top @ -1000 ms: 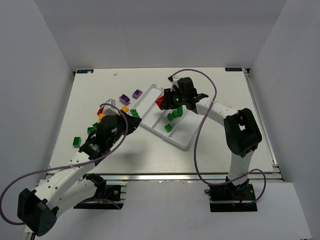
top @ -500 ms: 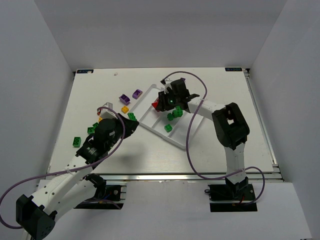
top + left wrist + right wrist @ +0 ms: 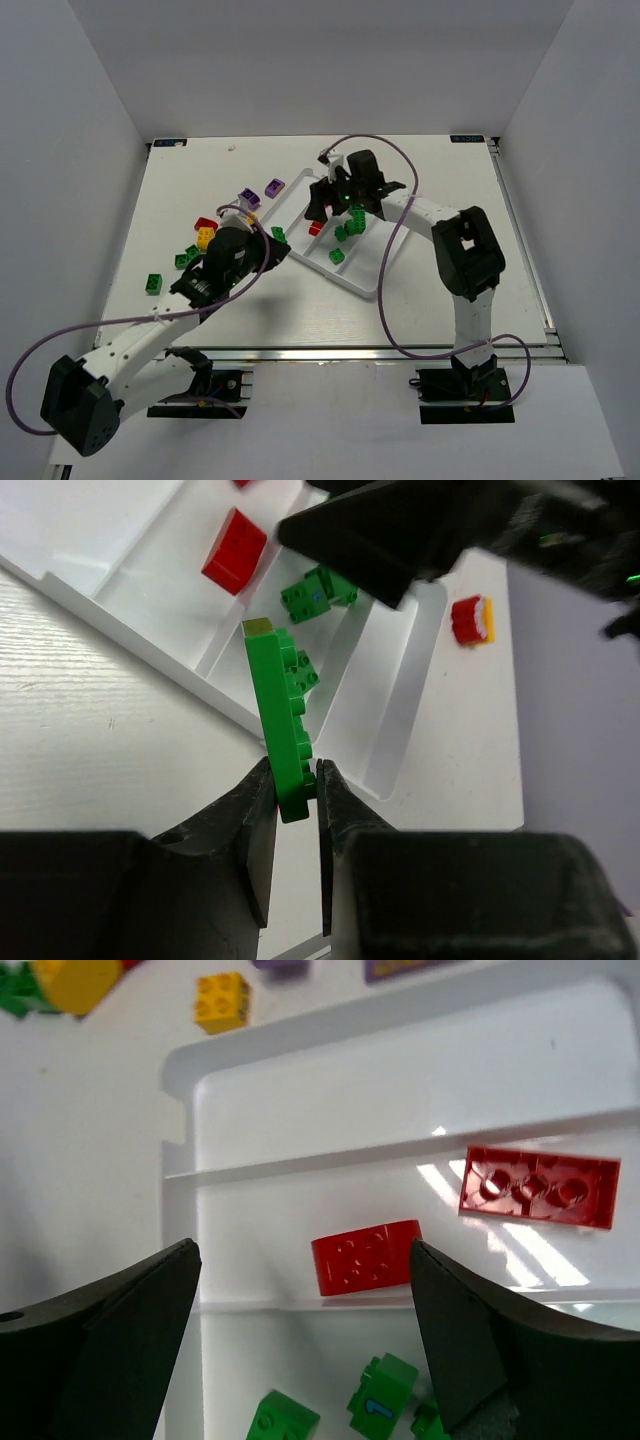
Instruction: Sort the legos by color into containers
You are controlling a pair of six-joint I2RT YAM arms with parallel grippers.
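Edgewise, a green lego (image 3: 280, 710) sits pinched between the left jaws.
Right jaws spread wide, holding nothing, above a red lego (image 3: 366, 1257) in the tray (image 3: 178, 1110).

some legos (image 3: 347, 228) inside tray (image 3: 362, 288), loose legos (image 3: 153, 283) left of it

White table (image 3: 455, 190), tray (image 3: 362, 273) on it; loose legos (image 3: 274, 186) alongside

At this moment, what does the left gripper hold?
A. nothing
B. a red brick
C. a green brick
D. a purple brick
C: in the left wrist view the left gripper is shut on a long green brick, held edge-on between its fingers.
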